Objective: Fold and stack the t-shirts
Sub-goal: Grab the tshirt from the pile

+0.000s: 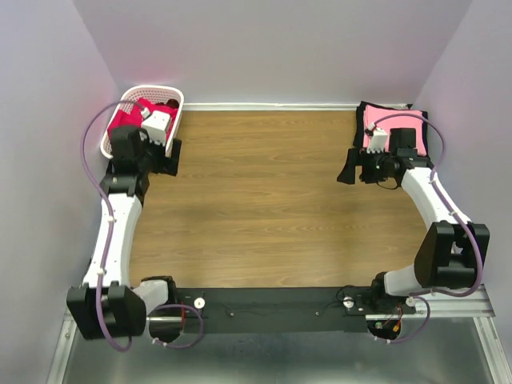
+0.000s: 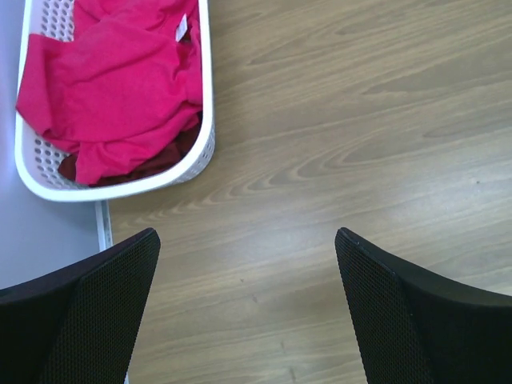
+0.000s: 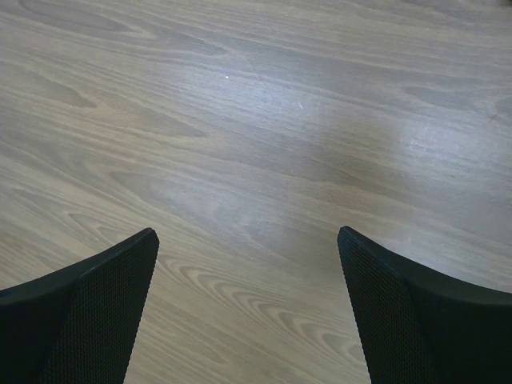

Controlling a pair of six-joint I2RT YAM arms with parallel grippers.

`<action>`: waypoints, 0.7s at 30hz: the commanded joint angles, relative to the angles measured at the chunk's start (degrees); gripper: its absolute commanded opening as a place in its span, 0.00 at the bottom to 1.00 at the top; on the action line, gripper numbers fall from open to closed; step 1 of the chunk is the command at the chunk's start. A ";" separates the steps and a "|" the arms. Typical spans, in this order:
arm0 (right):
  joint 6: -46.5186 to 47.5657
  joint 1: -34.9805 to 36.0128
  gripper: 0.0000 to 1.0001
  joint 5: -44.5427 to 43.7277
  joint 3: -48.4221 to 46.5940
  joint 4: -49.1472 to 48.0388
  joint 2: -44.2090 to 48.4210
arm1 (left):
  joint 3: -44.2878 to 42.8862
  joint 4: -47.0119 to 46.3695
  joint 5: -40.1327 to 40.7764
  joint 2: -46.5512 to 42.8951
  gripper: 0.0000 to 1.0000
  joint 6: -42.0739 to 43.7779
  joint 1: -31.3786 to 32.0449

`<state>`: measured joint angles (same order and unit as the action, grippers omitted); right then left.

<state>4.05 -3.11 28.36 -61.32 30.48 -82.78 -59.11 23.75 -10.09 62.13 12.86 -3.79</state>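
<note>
table [image 1: 264, 200]: brown wood, smooth, a bit shiny | back wall [image 1: 280, 48]: plain, pale | side walls [image 1: 40, 120]: pale too | white strip [image 1: 264, 106]: where table meets back wall | metal sheet [image 1: 280, 360]: gray, at near edge

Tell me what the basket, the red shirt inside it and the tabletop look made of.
Basket: white moulded plastic by the look, with a smooth rim and walls pierced by regular holes.
Crimson-red t-shirt: soft matte knit fabric, probably cotton; it crumples in loose folds.
Tabletop: wood-grain surface with a slight sheen, possibly laminate rather than solid wood.
</note>
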 commanded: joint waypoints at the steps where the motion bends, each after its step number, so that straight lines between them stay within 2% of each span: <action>1: 0.25 -0.14 1.00 -1.81 -1.51 -1.04 2.10 | -12.55 3.31 -1.87 8.58 0.98 1.28 -0.95; 7: 1.22 -0.14 1.00 -9.54 -5.65 -1.04 2.89 | -35.51 9.55 -5.46 29.07 0.99 1.38 -6.83; 10: -1.76 -0.23 1.00 -13.15 -8.81 -1.04 2.28 | -54.45 14.02 -5.39 41.37 0.98 -0.11 -9.74; 12: -2.39 -0.23 1.00 -15.61 -11.01 -0.95 1.84 | -63.01 17.02 -5.29 50.66 0.98 -0.21 -11.23; 14: -0.99 -0.23 1.00 -15.36 -11.98 -0.95 1.84 | -71.62 18.88 -4.16 55.62 0.98 -0.64 -11.59; 17: 0.34 -0.23 1.00 -14.30 -12.16 -0.60 2.45 | -75.44 17.66 -3.45 61.52 0.98 -0.38 -11.77; 21: 1.39 -0.23 1.00 -11.84 -11.63 -0.51 3.15 | -72.56 12.83 -1.61 65.48 0.98 -0.21 -11.76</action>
<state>4.10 -3.11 15.97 -72.36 29.65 -81.34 -132.09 37.06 -13.74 125.84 13.13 -15.73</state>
